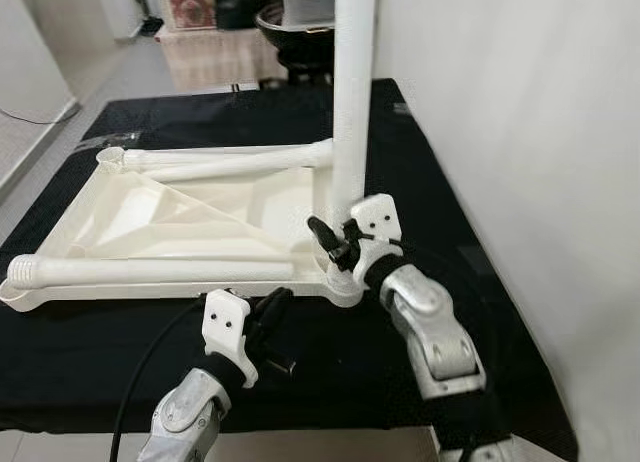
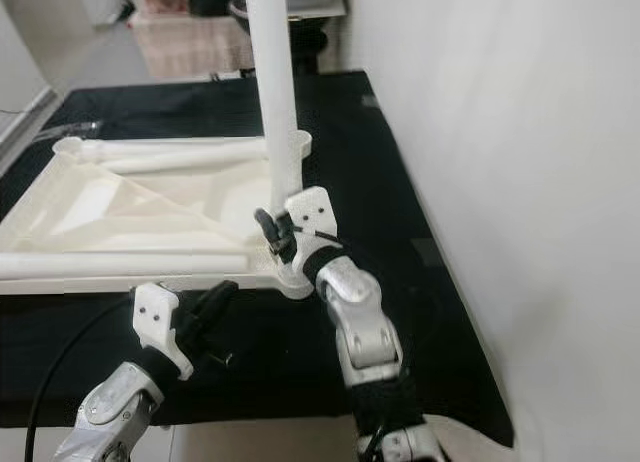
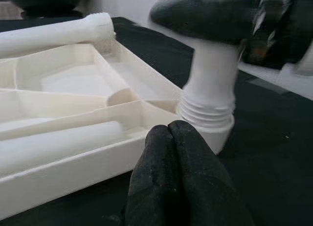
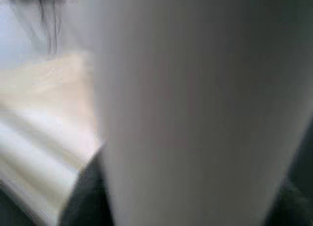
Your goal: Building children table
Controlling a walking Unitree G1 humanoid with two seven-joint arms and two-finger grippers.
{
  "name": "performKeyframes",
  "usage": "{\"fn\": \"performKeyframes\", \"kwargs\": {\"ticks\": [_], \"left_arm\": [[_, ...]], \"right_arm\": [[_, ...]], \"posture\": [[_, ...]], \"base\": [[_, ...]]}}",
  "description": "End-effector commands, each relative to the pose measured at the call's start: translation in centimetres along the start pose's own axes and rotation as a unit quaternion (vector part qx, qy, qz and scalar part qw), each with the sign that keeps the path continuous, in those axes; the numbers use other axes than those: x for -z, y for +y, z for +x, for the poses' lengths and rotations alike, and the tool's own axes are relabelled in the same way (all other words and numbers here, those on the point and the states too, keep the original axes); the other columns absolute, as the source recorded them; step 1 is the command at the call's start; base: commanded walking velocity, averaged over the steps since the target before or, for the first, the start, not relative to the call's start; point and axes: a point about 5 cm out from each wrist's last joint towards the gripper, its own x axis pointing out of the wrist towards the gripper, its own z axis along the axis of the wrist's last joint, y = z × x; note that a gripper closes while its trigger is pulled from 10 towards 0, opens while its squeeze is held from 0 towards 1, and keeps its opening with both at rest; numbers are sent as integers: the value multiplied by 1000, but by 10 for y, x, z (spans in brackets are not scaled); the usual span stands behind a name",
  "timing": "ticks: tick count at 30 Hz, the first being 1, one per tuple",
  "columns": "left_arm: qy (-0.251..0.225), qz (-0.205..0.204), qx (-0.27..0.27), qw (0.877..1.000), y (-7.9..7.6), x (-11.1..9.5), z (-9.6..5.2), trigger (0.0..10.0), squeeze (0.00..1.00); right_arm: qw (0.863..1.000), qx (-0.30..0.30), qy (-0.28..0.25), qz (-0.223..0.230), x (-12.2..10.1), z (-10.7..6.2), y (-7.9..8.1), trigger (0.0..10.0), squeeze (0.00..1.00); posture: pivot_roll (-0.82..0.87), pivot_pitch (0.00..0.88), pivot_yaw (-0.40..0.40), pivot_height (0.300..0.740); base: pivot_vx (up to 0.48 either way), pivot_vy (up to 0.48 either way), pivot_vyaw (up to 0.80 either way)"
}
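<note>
Scene: a white tabletop (image 1: 170, 222) lies upside down on a black cloth (image 1: 480, 242) beside a white wall (image 1: 540, 132)
Upright leg: one leg (image 1: 352, 92) stands in the near right corner socket (image 3: 208, 121) of the tabletop
Loose legs: three more lie flat on the tabletop, one (image 1: 150, 272) along the near edge, two (image 1: 230, 162) along the far edge
Right gripper: the right gripper (image 1: 335, 240) is at the base of the upright leg, black fingers open on either side of it just above the socket
Left gripper: the left gripper (image 1: 268, 317) hovers just in front of the near edge, near the same corner; its fingers (image 3: 181, 182) are pressed together with nothing between them
Progress: early, by the look of it; one leg is being seated and the three loose legs are not yet fitted. A fourth leg lies beside another at the far edge
Left to do: judged from the left wrist view, the thread at the foot of the upright leg is partly exposed above the socket, so it may need more turning before it is home
Left wrist view adds: the thread rings and the socket rim up close, which the head views do not resolve
Right wrist view adds: little; the leg is blurred and very close to the lens
Head views add: the whole layout, both arms and where the loose legs lie
</note>
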Motion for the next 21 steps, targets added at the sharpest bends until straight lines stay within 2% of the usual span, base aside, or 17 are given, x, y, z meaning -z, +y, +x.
{"fn": "performKeyframes", "kwargs": {"ticks": [1, 2, 4, 5, 6, 7, 10, 11, 14, 17, 18, 19, 20, 21], "left_arm": [[10, 0, -7, 1000, 2, 5, -2, 10000, 0], [11, -1, -6, 1000, 2, 6, -2, 10000, 0], [11, -1, -6, 1000, 2, 6, -2, 10000, 0], [11, -1, -5, 1000, 1, 6, -1, 10000, 0], [11, -2, -4, 1000, 1, 7, -1, 10000, 0], [11, -2, -4, 1000, 0, 7, 0, 10000, 0], [11, -3, -4, 1000, 0, 7, 0, 10000, 0], [10, -2, -4, 1000, 0, 8, 0, 10000, 0], [10, -2, -4, 1000, 0, 8, 0, 10000, 0], [11, -3, -4, 1000, -1, 8, -1, 10000, 0], [11, -3, -4, 1000, -1, 8, -1, 10000, 0], [10, -3, -4, 1000, -2, 8, -1, 10000, 0], [10, -3, -4, 1000, -2, 8, -1, 10000, 0], [10, -3, -4, 1000, -2, 8, -1, 10000, 0]], "right_arm": [[999, -44, -2, 23, 2, 2, 0, 10000, 1000], [997, -77, -15, 23, -3, 3, 1, 10000, 1000], [997, -77, -15, 23, -3, 3, 1, 10000, 1000], [992, -125, -24, 24, -10, 2, 1, 10000, 1000], [987, -158, -29, 8, -17, 0, 0, 10000, 722], [980, -196, -28, -4, -21, -1, 1, 10000, 0], [975, -220, -27, -12, -24, -2, 1, 10000, 0], [968, -247, -22, -25, -26, -1, 0, 10000, 0], [968, -247, -22, -25, -26, -1, 0, 10000, 0], [943, -330, -7, -33, -32, 2, -7, 10000, 0], [943, -330, -7, -33, -32, 2, -7, 10000, 0], [939, -343, -1, -26, -33, 4, -11, 5882, 0], [939, -343, -1, -26, -33, 4, -11, 5882, 0], [935, -353, 1, -22, -34, 6, -14, 275, 0]], "posture": [[-16, 127, 19, 740], [-16, 127, 19, 740], [-16, 127, 19, 740], [-16, 121, 16, 740], [-8, 117, 12, 740], [-6, 113, 10, 740], [-6, 113, 10, 740], [-3, 112, 10, 740], [-3, 112, 10, 740], [2, 113, 8, 740], [2, 113, 8, 740], [5, 117, 6, 740], [5, 117, 6, 740], [5, 117, 6, 740]], "base": [[0, 0, 0], [0, 0, 0], [0, 0, 0], [0, 0, 0], [0, 0, 0], [0, 0, 0], [0, 0, 0], [0, 0, 0], [0, 0, 0], [0, 0, 0], [0, 0, 0], [0, 0, 0], [0, 0, 0], [0, 0, 0]]}}
